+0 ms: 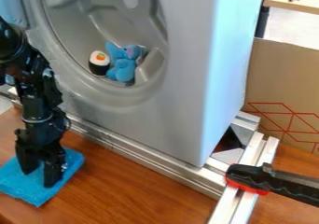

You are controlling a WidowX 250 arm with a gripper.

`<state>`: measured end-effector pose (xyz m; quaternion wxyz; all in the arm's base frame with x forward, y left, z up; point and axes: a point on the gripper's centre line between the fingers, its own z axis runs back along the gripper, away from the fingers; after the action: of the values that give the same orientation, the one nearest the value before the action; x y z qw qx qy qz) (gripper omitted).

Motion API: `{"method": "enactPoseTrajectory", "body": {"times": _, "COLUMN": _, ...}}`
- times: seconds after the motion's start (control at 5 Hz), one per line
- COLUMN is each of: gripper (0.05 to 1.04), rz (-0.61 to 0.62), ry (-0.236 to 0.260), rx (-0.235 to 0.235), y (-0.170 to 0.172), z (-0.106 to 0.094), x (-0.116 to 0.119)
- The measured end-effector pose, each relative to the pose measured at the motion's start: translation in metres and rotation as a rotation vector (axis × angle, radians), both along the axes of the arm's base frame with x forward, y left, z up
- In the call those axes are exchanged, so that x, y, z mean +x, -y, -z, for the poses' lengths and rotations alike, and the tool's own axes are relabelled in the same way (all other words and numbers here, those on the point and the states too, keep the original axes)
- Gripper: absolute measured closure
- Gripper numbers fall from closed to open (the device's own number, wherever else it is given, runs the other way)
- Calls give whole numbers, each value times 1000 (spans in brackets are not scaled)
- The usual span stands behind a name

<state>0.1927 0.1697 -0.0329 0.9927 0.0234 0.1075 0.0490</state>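
This looks like a robotics lab or workshop: a robot arm (38,94), metal rails (146,157) and a clamp (274,180) at a wooden table (128,188).

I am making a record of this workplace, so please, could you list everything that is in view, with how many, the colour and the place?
Cloth: one, blue, lower left, under the gripper
Elephant toy: one, blue, in the round recess
Sushi toy: one, white and black with orange on top, beside the elephant
Housing with round recess: one, grey, centre
Metal rails: several, silver, along the housing's base and lower right
Tool: one, black and red, lower right
Cardboard: one piece, brown with red lines, right
Wooden table: one, brown, foreground
Pale table: one, top right, dark items on it
Arm: one, black, left
Gripper: one, black, fingers apart, over the cloth
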Motion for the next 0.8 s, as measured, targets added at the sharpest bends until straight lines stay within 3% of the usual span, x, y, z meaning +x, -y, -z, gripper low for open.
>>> {"method": "enactPoseTrajectory", "body": {"times": 0.4, "gripper": 82, "rz": -95, "ry": -31, "rx": -13, "y": -25, "z": -2, "x": -15}}
{"method": "enactPoseTrajectory", "body": {"times": 0.6, "gripper": 83, "rz": -63, "ry": -8, "rx": -47, "y": -20, "z": -5, "x": -18}}
{"method": "enactPoseTrajectory", "body": {"times": 0.8, "gripper": 83, "rz": -4, "ry": 86, "rx": -52, "y": -3, "z": -28, "x": -15}}
